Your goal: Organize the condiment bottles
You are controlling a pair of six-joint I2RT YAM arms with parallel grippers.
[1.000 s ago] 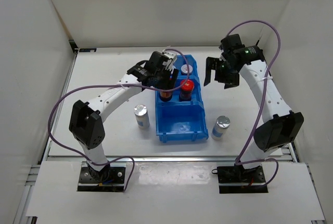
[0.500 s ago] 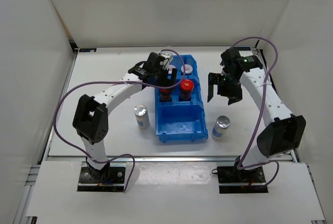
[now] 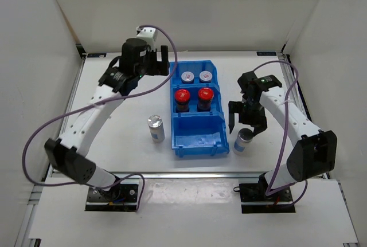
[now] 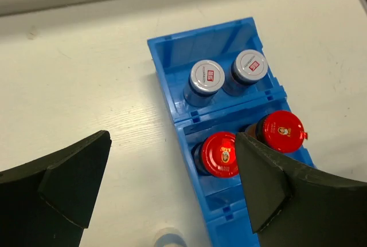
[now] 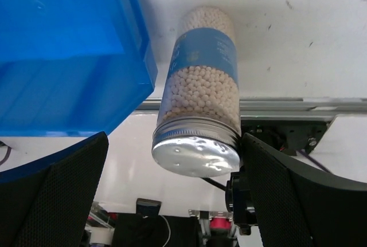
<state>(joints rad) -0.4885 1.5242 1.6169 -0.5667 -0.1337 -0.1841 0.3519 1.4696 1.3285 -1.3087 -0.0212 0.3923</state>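
Flanking the silver-capped bottle [image 5: 200,86], right gripper's [image 5: 175,144] fingers [image 5: 298,201] spread.

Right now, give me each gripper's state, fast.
Left gripper: open, holding nothing.
Right gripper: open, over the silver-topped bottle, not gripping it.

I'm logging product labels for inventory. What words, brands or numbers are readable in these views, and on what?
Nothing is legible.
Grey-white round bottle caps: red rectangular mark with pale lettering on each, too blurred to read.
Red round bottle caps: small gold emblem on each, too small to read.
Silver-lidded clear bottle of white beads: blue label band, lettering too small and blurred to read.
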